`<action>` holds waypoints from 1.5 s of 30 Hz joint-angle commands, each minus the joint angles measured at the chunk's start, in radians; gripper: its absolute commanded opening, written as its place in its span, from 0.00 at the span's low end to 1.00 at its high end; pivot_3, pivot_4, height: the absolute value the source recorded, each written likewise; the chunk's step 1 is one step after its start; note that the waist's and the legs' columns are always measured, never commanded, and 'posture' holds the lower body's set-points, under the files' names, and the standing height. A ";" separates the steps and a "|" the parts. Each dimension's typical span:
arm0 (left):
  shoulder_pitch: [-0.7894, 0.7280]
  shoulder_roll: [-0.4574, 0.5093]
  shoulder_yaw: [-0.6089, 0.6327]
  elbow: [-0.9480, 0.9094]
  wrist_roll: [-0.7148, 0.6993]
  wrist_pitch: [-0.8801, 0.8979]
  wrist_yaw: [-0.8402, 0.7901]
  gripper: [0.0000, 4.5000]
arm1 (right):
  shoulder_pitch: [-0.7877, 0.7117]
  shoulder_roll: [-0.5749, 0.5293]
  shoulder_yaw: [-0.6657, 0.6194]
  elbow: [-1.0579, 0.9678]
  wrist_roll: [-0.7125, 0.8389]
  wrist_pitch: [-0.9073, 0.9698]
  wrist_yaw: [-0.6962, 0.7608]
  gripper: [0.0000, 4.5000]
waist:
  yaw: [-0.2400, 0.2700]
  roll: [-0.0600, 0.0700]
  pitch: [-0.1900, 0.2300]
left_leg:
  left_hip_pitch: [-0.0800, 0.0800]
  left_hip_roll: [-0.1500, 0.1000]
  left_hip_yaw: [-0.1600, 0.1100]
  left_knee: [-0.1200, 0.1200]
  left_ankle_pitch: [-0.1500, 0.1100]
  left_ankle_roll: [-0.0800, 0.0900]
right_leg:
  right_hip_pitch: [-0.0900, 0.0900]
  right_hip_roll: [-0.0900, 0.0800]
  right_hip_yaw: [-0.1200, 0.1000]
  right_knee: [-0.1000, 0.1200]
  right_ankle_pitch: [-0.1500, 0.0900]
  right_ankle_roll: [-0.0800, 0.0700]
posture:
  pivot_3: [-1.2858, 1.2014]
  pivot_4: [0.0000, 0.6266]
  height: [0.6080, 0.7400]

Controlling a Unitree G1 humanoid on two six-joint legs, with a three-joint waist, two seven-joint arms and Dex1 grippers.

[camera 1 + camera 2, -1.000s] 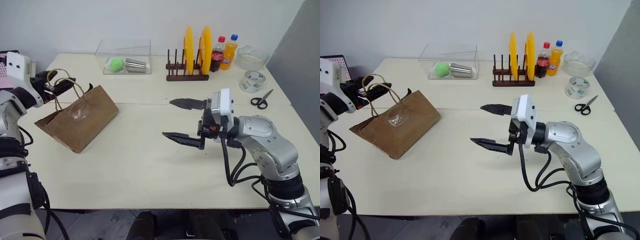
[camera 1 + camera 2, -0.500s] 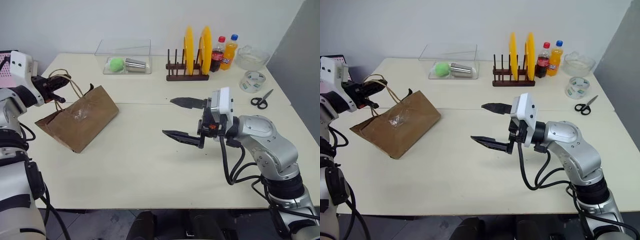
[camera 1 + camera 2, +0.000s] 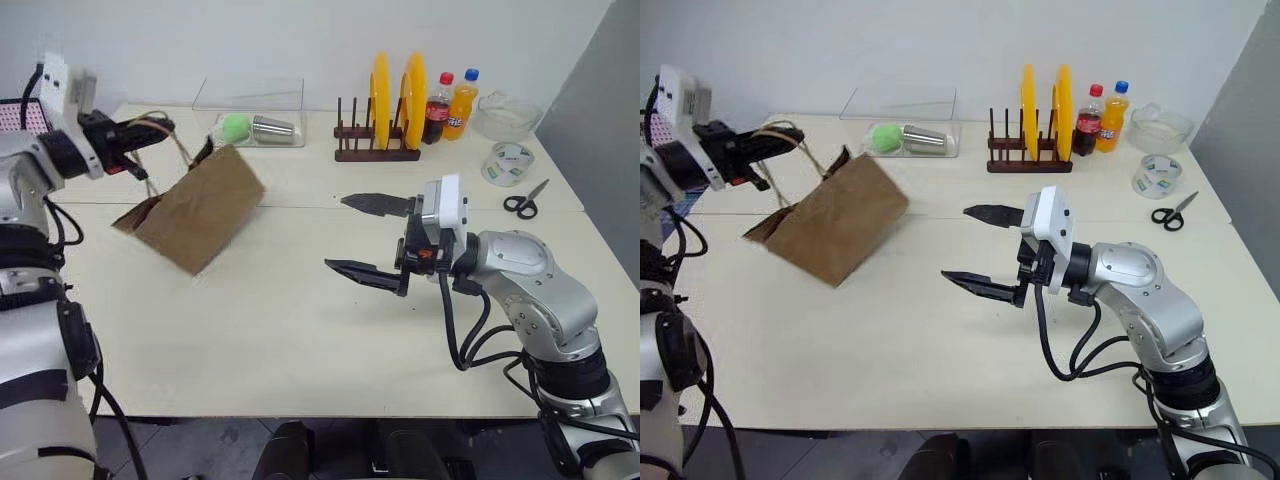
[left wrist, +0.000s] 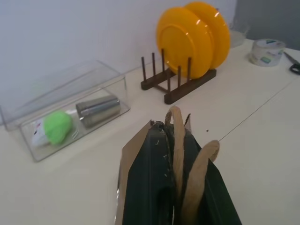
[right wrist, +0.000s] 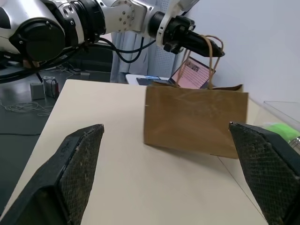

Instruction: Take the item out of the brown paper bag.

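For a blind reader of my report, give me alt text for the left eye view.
The left hand is shut on the cord handles of the brown paper bag, which hangs tilted over the table. The right hand is open nearby.

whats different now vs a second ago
The left gripper has shut on the cord handles and lifted the brown paper bag up and toward the table's middle; it now hangs tilted, one bottom edge still low near the table. The right gripper stayed open and in place.
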 commanded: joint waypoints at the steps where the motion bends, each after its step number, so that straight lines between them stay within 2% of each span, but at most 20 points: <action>1: -0.086 -0.007 -0.007 -0.034 -0.012 -0.012 -0.027 0.01 | 0.020 -0.020 -0.028 -0.045 -0.001 0.003 -0.017 1.00 | 0.000 0.000 0.000 | 0.000 0.000 0.000 0.000 0.000 0.000 | 0.000 0.000 0.000 0.000 0.000 0.000 | 0.52 0.24 1.00; 9: -0.280 -0.171 -0.092 0.198 0.066 -0.163 -0.049 0.01 | 0.133 -0.081 -0.068 -0.092 -0.024 0.019 -0.073 1.00 | 0.002 -0.001 0.000 | -0.001 0.000 0.001 0.000 0.000 0.000 | 0.000 0.000 0.000 0.000 0.000 0.000 | 0.52 0.24 1.00; 20: -0.412 -0.339 -0.154 0.405 0.183 -0.354 -0.092 0.01 | 0.355 -0.115 -0.165 -0.256 -0.014 0.116 -0.202 1.00 | -0.001 -0.001 0.001 | -0.006 0.000 0.000 0.001 0.000 0.000 | -0.003 0.000 -0.001 0.000 0.000 0.000 | 0.52 0.24 1.00; 26: -0.434 -0.392 -0.170 0.463 0.242 -0.426 -0.063 0.01 | 0.432 -0.113 -0.204 -0.320 -0.009 0.146 -0.251 1.00 | -0.004 -0.002 0.001 | -0.005 0.000 0.000 0.001 0.000 0.000 | -0.003 0.001 0.000 0.001 -0.003 0.005 | 0.52 0.24 1.00; 33: -0.443 -0.450 -0.184 0.498 0.298 -0.513 -0.031 0.01 | 0.495 -0.096 -0.193 -0.379 -0.010 0.163 -0.301 1.00 | -0.002 -0.002 0.001 | -0.005 0.000 0.000 0.003 0.000 0.000 | -0.003 0.001 0.000 0.001 -0.003 0.006 | 0.52 0.24 1.00; 45: -0.445 -0.489 -0.183 0.514 0.348 -0.508 -0.016 0.01 | 0.535 -0.094 -0.198 -0.402 -0.028 0.162 -0.357 1.00 | -0.003 -0.002 0.001 | -0.005 0.000 0.001 0.006 0.000 0.000 | -0.002 0.001 0.000 0.004 -0.003 0.006 | 0.52 0.24 1.00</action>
